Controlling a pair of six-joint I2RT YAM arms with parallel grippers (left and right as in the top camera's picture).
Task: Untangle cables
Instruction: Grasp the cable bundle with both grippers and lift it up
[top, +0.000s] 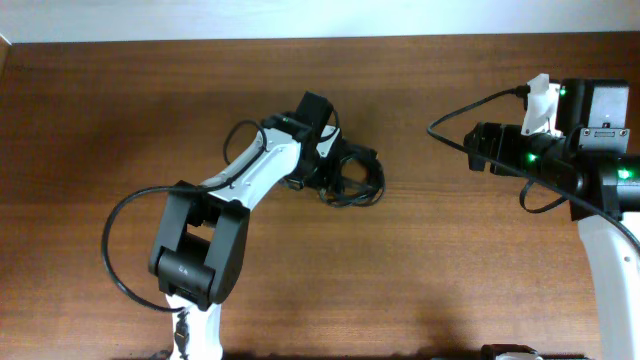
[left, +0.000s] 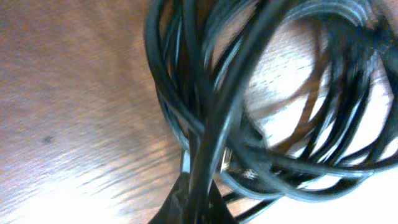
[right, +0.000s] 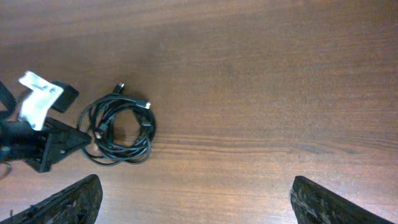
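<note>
A coiled bundle of black cables (top: 355, 178) lies on the wooden table near the middle. It fills the left wrist view (left: 273, 106) and shows small in the right wrist view (right: 121, 127). My left gripper (top: 335, 170) is down at the bundle's left edge, its fingers (left: 200, 199) shut on a black cable strand. My right gripper (right: 198, 199) is open and empty, raised well to the right of the bundle, its arm at the right edge in the overhead view (top: 560, 150).
The left arm's own black cable loops (top: 125, 250) over the table at the left. The right arm's cable (top: 470, 110) arcs out at the upper right. The table's far edge (top: 300, 40) runs along the top.
</note>
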